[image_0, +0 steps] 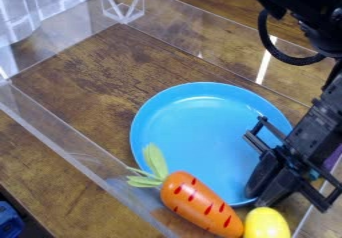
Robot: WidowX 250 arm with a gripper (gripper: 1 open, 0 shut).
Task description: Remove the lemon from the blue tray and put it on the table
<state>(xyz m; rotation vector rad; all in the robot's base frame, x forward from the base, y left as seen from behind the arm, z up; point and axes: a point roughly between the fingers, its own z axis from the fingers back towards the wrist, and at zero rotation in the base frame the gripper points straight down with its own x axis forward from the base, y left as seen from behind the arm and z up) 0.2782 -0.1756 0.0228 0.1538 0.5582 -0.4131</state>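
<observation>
— Where's your lemon [267, 223]?

— Off the blue tray [201, 132], low by its rim, beside the carrot [201, 204]; probably on the table [120, 72].

— Your gripper [274, 187]?

— Closed on the tray's rim, just above the lemon, likely finished.

— Count?

— One lemon, one carrot, one tray.

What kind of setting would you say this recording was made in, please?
Probably a lab test bench: a wood-grain table fenced by clear acrylic walls, holding a toy-like carrot, a lemon and a blue tray.

Yellow lemon [267, 224], bright blue tray [201, 122], orange carrot [197, 204], brown wood-grain table [120, 67].
</observation>
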